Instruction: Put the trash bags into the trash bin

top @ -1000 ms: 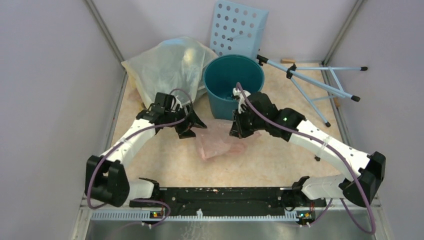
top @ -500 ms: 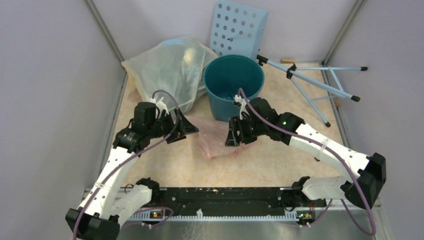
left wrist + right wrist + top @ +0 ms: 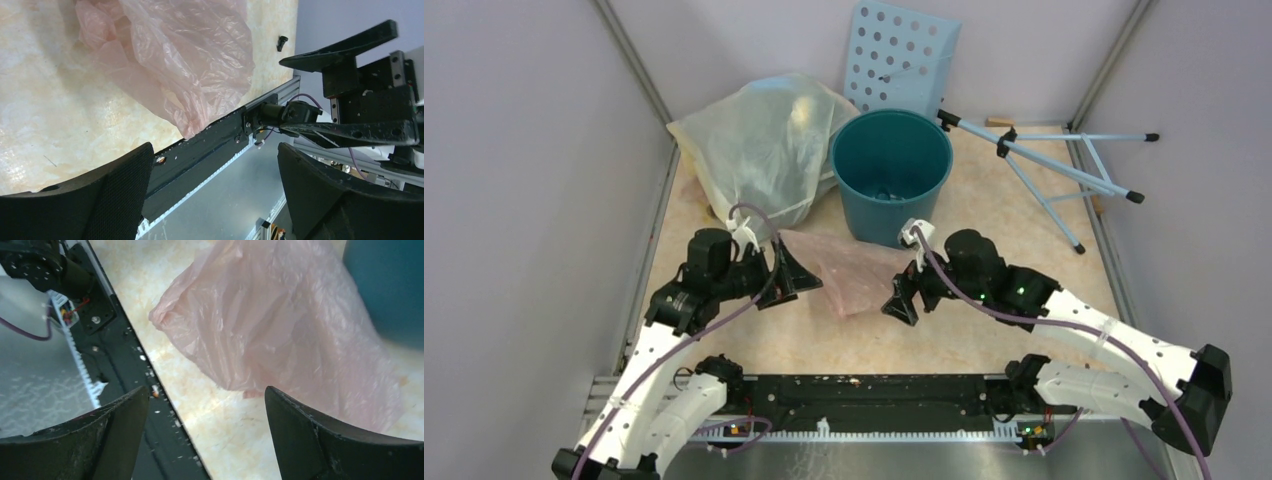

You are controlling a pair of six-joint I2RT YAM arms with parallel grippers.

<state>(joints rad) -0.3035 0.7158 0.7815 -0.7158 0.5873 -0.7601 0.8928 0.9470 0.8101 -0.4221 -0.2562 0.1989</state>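
**A:** Since both pairs of jaws stand spread with nothing in them, where is the trash bag [image 3: 849, 270]?

**B:** It lies rumpled on the desk [image 3: 984, 290], on the near side of the trash bin [image 3: 876, 218]. Its far edge is just beside the bin's base, but I cannot tell whether they touch. None of it is inside the bin.

**A:** And the jaws themselves?

**B:** The left jaws hover to the near left of the bin, at the bag's left edge. The right jaws are on the bin's near side, at the bag's right edge. Each wrist view shows pink film ahead of the wide-open jaws, with nothing pinched.

**A:** How do you expect it to handle?

**B:** It looks almost weightless, and it is limp, crinkly and probably slick. I judge it will sag and trail rather than hold a shape, and a loose end could drape over the bin's rim. A single thin layer might slip out or tear.

**A:** So where should they grip?

**B:** I would go for a gathered fold with several layers bunched together, not the flat sheet. Taking one edge in each pair would keep it from dragging against the bin.
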